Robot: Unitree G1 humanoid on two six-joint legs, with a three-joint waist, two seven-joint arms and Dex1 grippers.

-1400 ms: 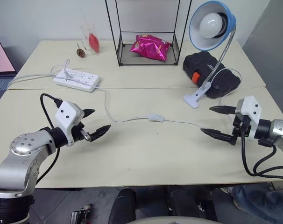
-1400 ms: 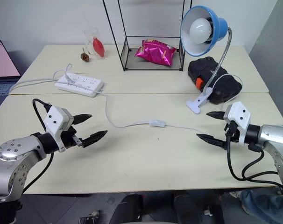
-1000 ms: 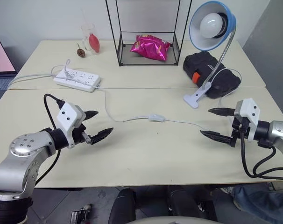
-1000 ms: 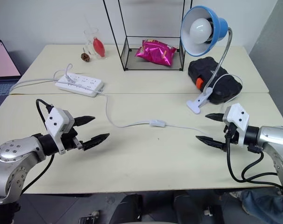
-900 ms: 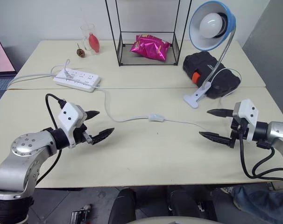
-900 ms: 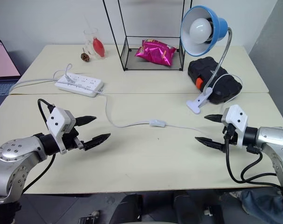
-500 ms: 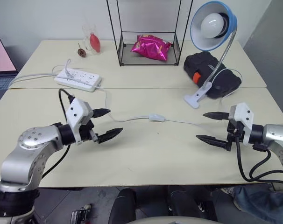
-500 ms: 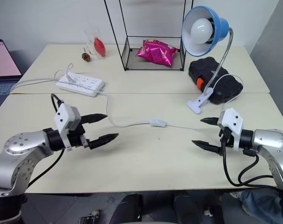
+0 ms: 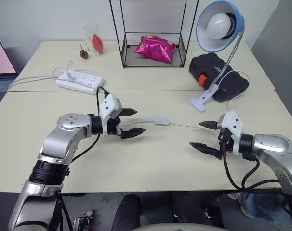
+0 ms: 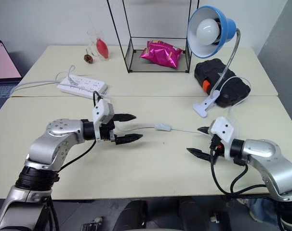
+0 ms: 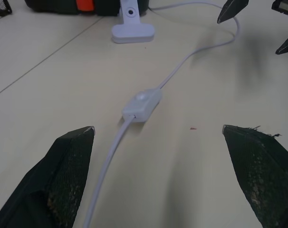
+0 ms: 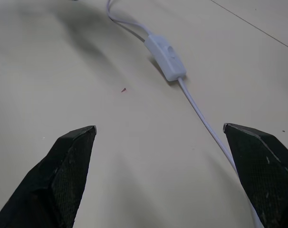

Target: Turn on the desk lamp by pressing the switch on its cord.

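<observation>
1. I am looking at the switch [image 9: 161,121], a small white oblong lying flat on the near table [image 9: 151,168], midway along the thin white cord [image 11: 191,57] that runs right to the desk lamp [image 9: 218,29] clipped at the far right.
2. I am judging the switch light and hard-shelled, with smooth plastic that will likely skate on the tabletop if pushed sideways; the cord is limp and offers no anchoring.
3. So I am planning to pin the switch body or the cord just beside it with one gripper while the other presses straight down on the rocker on its top face.
4. My left gripper [image 9: 128,122] is hanging spread wide and empty, just left of the switch, its fingers pointing at it with the cord passing between them.
5. My right gripper [image 9: 201,134] is likewise gaping and holding nothing, to the right and slightly nearer, with the cord running under its far finger.
6. Neither is touching the switch yet.
</observation>
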